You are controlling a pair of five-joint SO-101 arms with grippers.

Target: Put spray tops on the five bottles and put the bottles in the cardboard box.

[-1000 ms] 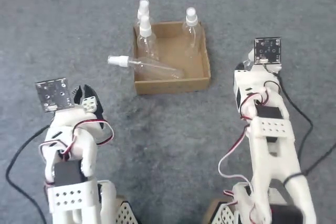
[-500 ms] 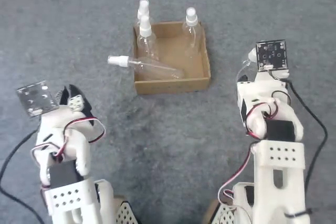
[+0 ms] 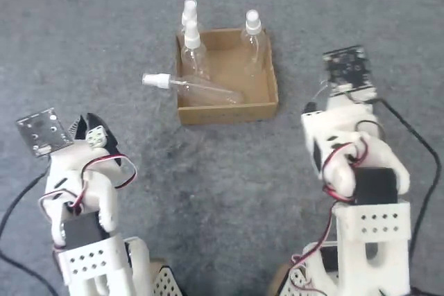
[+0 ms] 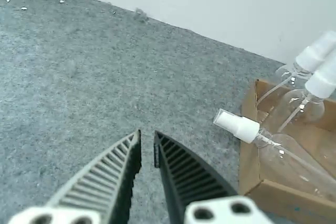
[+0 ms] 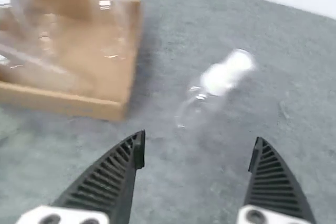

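The cardboard box (image 3: pixel 267 105) stands at the back centre of the grey carpet. Two clear bottles with white spray tops stand upright in it (image 3: pixel 193 52) (image 3: pixel 252 38). A third bottle (image 3: pixel 201 89) lies tilted over the box's left wall, its top outside. Another bottle (image 3: pixel 189 12) stands in the box's back left corner. A capped bottle (image 5: pixel 212 87) stands on the carpet right of the box, just ahead of my open right gripper (image 5: pixel 198 142), apart from it. My left gripper (image 4: pixel 147 148) hovers shut and empty over bare carpet, left of the box (image 4: pixel 252 166).
A pale wall borders the carpet at the back (image 4: pixel 210 3). Both arms' bodies and cables take up the front of the table (image 3: pixel 83 227) (image 3: pixel 361 192). Open carpet lies between the arms and in front of the box.
The left arm has shifted slightly to the left, away from the box. The right arm has folded back and risen, its wrist camera tilting; the bottles have not moved.
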